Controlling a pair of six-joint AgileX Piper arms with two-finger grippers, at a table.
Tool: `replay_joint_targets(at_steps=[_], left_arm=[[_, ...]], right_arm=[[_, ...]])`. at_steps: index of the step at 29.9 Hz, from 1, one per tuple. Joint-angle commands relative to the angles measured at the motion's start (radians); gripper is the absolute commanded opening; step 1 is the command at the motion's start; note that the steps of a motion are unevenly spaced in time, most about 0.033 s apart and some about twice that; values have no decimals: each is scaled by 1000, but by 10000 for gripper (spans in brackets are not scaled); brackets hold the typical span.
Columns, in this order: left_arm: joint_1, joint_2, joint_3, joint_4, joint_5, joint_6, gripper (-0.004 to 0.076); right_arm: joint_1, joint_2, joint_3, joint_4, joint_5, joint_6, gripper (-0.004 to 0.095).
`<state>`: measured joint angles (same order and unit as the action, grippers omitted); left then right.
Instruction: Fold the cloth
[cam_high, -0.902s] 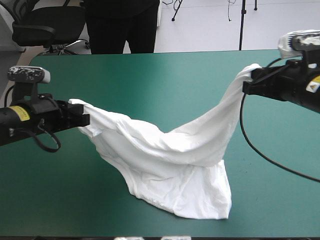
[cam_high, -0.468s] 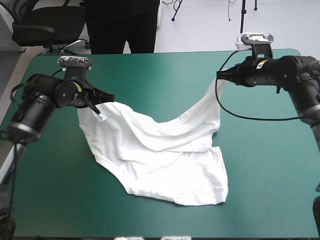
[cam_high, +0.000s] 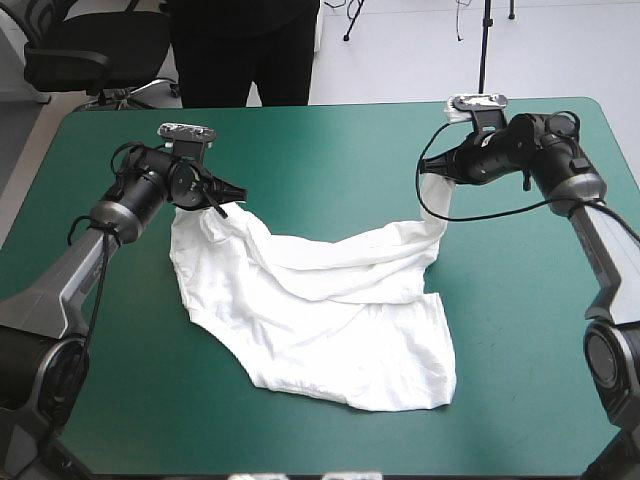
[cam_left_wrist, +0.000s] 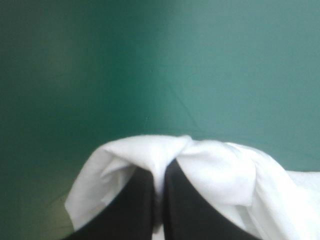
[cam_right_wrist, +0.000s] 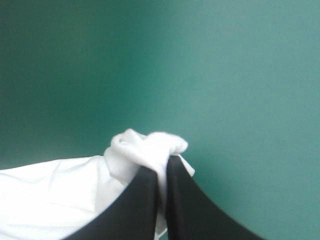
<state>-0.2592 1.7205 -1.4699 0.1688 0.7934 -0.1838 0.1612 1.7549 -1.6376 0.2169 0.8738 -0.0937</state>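
At the far left of the table, your left gripper (cam_high: 237, 194) is clamped almost closed on the T-shirt (cam_high: 330, 320). Its two black fingers (cam_left_wrist: 135, 205) meet in a narrow arch, and a soft white fold puffs out over their tips. From that pinch the fabric drops straight onto the teal-green cover (cam_high: 330, 150) in loose, rounded wrinkles. Across the table, your right gripper (cam_high: 428, 172) pinches the shirt the same way, with its curved fins pressed together on a small knotted wad of cloth. Below that gripper the material narrows into a twisted band that hangs down to the table. Between the two grips the upper edge of the shirt sags in a shallow curve running left to right, which is the garment's long axis here. The rest of the shirt lies spread on the cover between the arms and reaches toward the near edge. That part is mostly flat, with creases fanning diagonally. Its lowest corner points to the near right, and a rounded edge bulges on the near left. The cloth is thin and matte, and the cover beneath it is smooth.
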Motion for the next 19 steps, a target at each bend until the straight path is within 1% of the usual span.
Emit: replay_joint_targets(at_steps=[1, 2, 3, 4, 5, 6, 7, 8, 10, 11, 12, 14, 16, 19], left_arm=[[2, -38, -43, 17, -56, 15, -8], [2, -33, -47, 17, -53, 34, -8], [2, -29, -52, 15, -47, 51, -3], [2, -25, -58, 15, -35, 56, 11], [2, -19, -68, 15, -23, 68, 43], [2, -14, -75, 15, -12, 94, 89], [2, -9, -84, 17, -4, 117, 135], [2, -5, -99, 17, 14, 151, 218], [2, -3, -127, 17, 44, 197, 340], [2, -3, -150, 39, 74, 206, 426], [2, -3, -177, 61, 99, 204, 473], [2, -9, -236, 100, 174, 192, 533], [2, -33, -281, 131, 213, 166, 535], [2, -104, -310, 138, 272, 168, 536]], right_arm=[[2, -24, -43, -7, -42, -8, 5], [2, -18, -45, -7, -42, -9, 33], [2, -12, -45, -5, -42, -16, 89], [2, -9, -45, -3, -40, -27, 165], [2, -6, -45, -3, -38, -37, 239], [2, -6, -45, -3, -41, -40, 367], [0, -6, -45, -3, -43, -42, 457], [-3, -6, -54, -8, -38, -42, 564], [-3, -6, -86, -32, -8, -40, 731], [-4, -10, -106, -45, 8, -38, 776], [-7, -17, -128, -49, 25, -38, 796], [-19, -36, -165, -49, 57, -38, 791], [-30, -72, -193, -49, 87, -38, 789], [-39, -142, -200, -48, 149, -38, 789]])
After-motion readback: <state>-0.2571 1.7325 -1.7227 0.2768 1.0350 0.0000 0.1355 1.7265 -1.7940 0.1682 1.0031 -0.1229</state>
